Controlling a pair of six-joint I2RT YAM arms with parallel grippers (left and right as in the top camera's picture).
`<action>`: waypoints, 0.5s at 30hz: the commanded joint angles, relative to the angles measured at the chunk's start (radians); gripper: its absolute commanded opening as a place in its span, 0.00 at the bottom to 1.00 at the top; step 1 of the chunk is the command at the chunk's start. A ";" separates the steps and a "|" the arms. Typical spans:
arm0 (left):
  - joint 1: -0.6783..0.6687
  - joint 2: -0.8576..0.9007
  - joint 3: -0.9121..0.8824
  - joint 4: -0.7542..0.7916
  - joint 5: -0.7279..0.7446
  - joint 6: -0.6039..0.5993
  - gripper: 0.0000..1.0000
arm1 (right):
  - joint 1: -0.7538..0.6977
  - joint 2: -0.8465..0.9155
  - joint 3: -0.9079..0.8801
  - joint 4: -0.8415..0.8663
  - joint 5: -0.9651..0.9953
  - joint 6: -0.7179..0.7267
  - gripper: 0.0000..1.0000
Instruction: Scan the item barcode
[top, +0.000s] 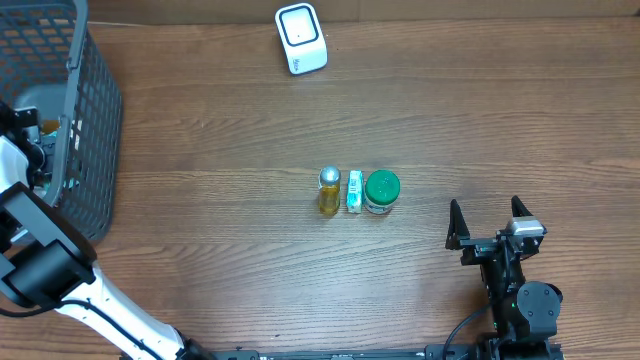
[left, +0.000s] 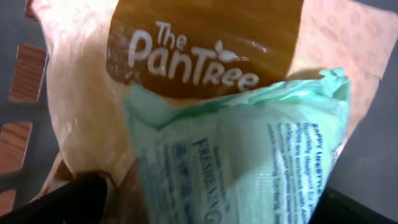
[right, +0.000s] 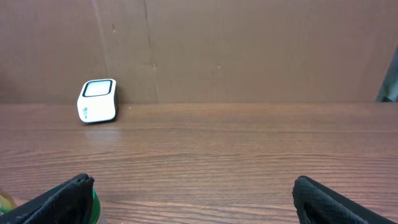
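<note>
Overhead: the left arm (top: 40, 265) reaches into the basket (top: 95, 110) at the left edge of the surface (top: 200, 260); from here we cannot make out its fingers. The scanner (top: 301, 38) stands at the far side, well apart from the basket. A yellow bottle (top: 329, 191), a small box (top: 354, 191) and a green-lidded jar (top: 381, 192) stand in a row mid-surface, off the direct line from basket to scanner. The right fingers (top: 455, 225) stand apart and empty, near the jar.

Left wrist: the left fingers (left: 68, 199) are spread wide, low over a green packet (left: 249, 162) lying on a brown bag (left: 81, 112) inside the basket. We judge this packet to be the item to scan. Nothing is clamped.

Risks noted:
- The packet looks soft and crumpled, so closing on a loose fold could let it slip on the lift.
- The fingers could catch the bag beneath as well.
- The basket wall stands close and could snag the packet on the way out.
- No barcode shows, so it may face away from the scanner.

Right wrist: the right fingers are wide apart with nothing between them. The scanner sits ahead to the left with bare surface before it.
</note>
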 joint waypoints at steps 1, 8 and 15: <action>0.013 0.174 -0.067 -0.056 -0.023 -0.018 0.78 | 0.006 -0.011 -0.011 0.006 -0.001 0.003 1.00; 0.008 0.198 -0.066 -0.093 0.094 -0.018 0.04 | 0.006 -0.011 -0.011 0.006 -0.001 0.003 1.00; -0.019 0.195 0.017 -0.173 0.111 -0.020 0.45 | 0.006 -0.011 -0.011 0.006 -0.001 0.003 1.00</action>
